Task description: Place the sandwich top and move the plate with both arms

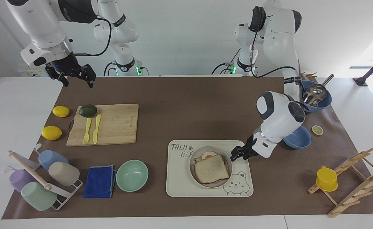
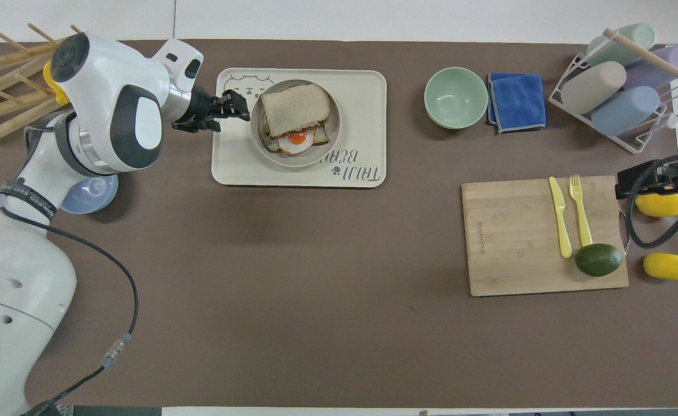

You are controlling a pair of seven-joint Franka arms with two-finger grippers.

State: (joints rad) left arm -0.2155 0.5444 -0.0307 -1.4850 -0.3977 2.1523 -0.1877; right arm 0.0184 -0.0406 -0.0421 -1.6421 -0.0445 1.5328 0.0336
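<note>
We see the bear-print tray (image 1: 180, 187) bearing the plate (image 1: 194, 156); on it the sandwich top (image 1: 211, 169) lies over the egg slice (image 1: 208, 156); the left gripper (image 1: 239, 153), fingers parted and empty, hangs just beside the plate's rim; the right gripper (image 1: 77, 78) waits open over the table's edge.

We see a white desk (image 1: 21, 105) under a brown mat (image 1: 186, 95), a plain white wall (image 1: 186, 35), and daylight at the left arm's end.

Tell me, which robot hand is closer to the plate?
Left. The left gripper is just beside the plate, over the tray. The right gripper waits over the table's edge.
</note>
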